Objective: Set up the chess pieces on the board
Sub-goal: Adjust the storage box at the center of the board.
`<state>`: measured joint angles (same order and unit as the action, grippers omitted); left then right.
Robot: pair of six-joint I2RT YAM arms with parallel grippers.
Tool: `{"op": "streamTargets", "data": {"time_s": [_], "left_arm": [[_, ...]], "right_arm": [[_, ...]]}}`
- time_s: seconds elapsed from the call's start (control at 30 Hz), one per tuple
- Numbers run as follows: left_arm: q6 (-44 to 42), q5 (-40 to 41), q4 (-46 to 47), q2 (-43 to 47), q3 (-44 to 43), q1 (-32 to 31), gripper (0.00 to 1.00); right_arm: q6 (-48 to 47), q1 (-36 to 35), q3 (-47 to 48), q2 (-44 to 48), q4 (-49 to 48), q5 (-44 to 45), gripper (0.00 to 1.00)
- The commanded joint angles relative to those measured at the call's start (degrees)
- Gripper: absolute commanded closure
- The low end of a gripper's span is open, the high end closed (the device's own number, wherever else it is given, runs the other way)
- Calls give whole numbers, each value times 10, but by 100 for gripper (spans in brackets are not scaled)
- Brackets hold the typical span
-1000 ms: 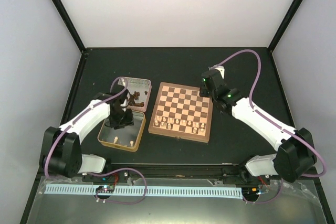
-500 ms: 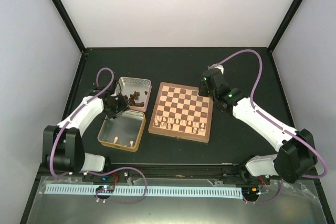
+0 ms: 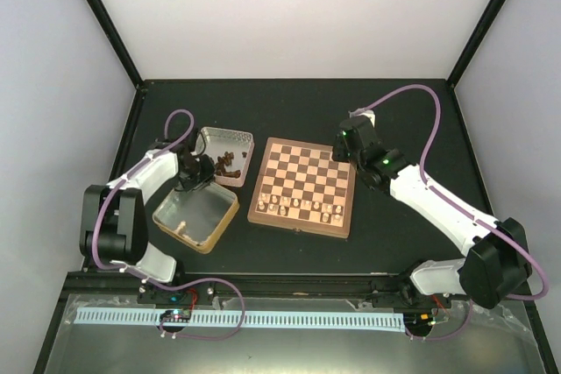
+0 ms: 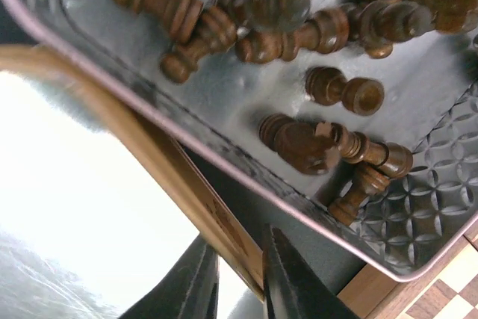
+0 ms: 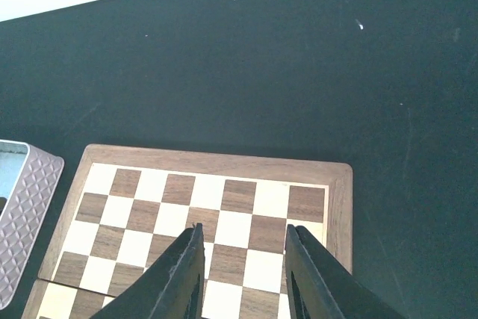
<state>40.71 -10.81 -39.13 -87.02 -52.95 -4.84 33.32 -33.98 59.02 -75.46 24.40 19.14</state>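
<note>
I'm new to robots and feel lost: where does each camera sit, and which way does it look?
Top external: fixed above and behind, looking down at the board; left arm and right arm show whole.
Left wrist: on the left arm, close over the silver tin of dark pieces; the left gripper pinches the gold-sided tin's wall.
Right wrist: on the right arm, looking down at the board's corner; the right gripper, open.
Shared: top and right wrist both show the board.

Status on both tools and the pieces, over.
Left tool pinching rim of gold tin. Right tool open, empty, over board. Dark pieces lying in silver tin; pale pieces on board's near rows. Nothing blocking.
</note>
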Motion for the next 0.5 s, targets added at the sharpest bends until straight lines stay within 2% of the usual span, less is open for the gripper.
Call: {"op": "streamTargets", "data": {"time_s": [0.0, 0.13, 0.47], "left_arm": [[-42, 16, -36, -25, -20, 4, 87], [-77, 21, -69, -20, -20, 4, 93], [-110, -24, -94, 32, 32, -22, 96]], "right_arm": [[4, 3, -7, 12, -13, 11, 68], [8, 3, -9, 13, -14, 10, 68], [16, 3, -22, 14, -26, -4, 68]]}}
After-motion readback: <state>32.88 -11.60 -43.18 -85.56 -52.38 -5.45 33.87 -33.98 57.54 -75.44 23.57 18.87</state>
